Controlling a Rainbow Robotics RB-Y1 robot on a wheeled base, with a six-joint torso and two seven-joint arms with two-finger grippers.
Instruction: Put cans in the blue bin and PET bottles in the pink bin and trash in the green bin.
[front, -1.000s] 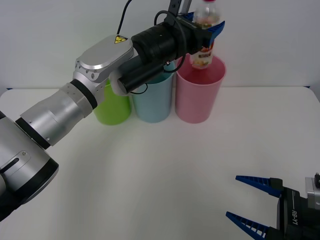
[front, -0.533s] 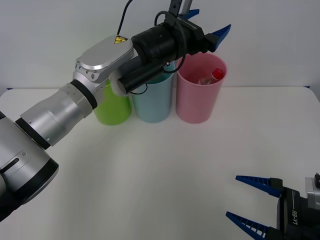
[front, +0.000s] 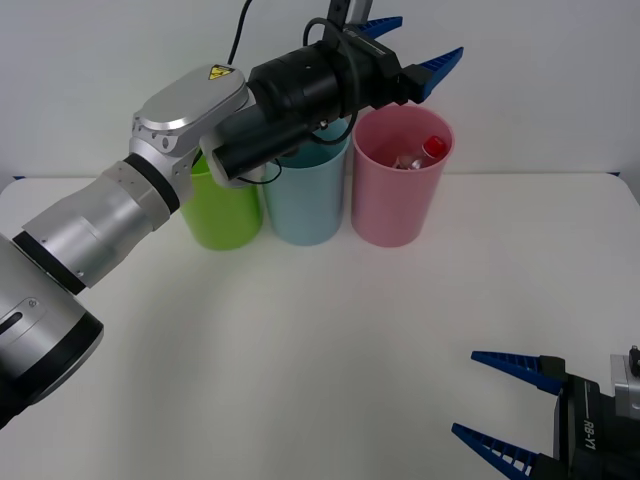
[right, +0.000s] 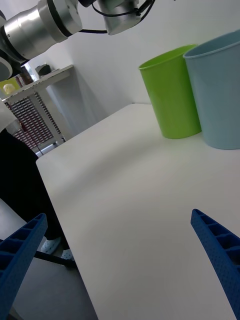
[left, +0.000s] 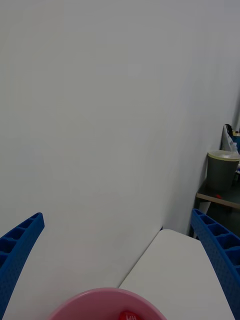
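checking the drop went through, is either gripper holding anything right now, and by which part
Nothing is held. The left gripper is open above the tall pink plastic bin, with the clear red-capped bottle inside; the right gripper is open, empty.

Yellow triangular warning sticker (front: 214, 72) with a black symbol, stuck on the silver housing of the left arm (front: 150, 170). White lettering "RB-Y1" (front: 590, 434), read sideways, on the black wrist body just behind the right hand (front: 503, 399). White marks on the bottle's red cap (left: 130, 315), too small to read.
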